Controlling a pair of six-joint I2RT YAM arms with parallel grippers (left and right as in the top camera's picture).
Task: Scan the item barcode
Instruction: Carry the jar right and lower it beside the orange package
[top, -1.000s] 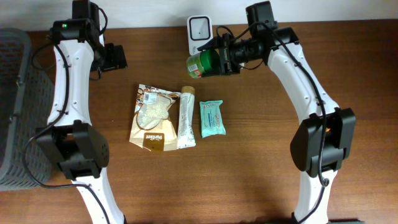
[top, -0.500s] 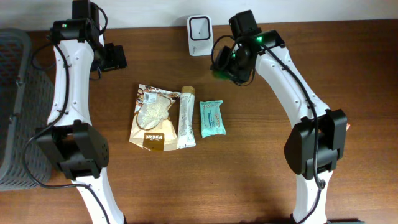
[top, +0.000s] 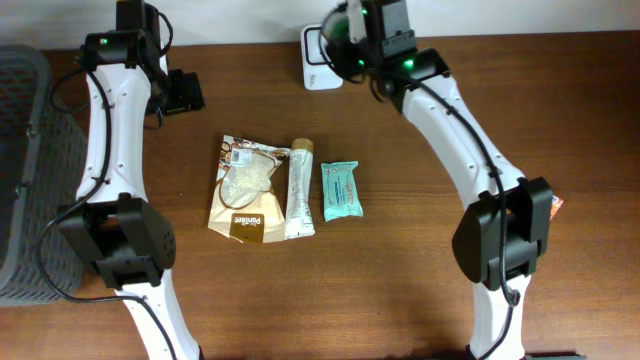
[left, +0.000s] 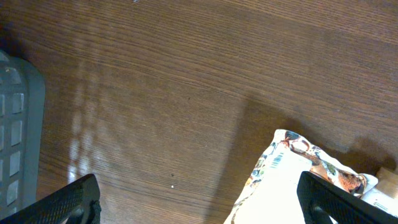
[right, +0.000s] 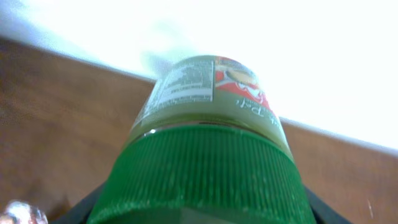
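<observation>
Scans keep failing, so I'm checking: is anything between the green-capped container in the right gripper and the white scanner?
Nothing visible. The right gripper holds the green-capped container right beside the white scanner; the arm partly hides their gap.

Wooden table (top: 400, 250) bears pouch (top: 245, 190), tube (top: 299, 192), wipes (top: 340, 190), scanner (top: 314, 66).

A grey basket (top: 25, 170) walled off the left edge of the tabletop (top: 400, 280). Mid-tabletop, a snack bag (top: 244, 188) and a tube (top: 299, 190) lay touching, with a wipes pack (top: 341, 190) just beside them. At the back edge, the right end effector (top: 350, 35) clamping a green jar (right: 205, 124) crowded the scanner (top: 314, 70). Bare wood lay open right of the pack and in front of the row.
</observation>
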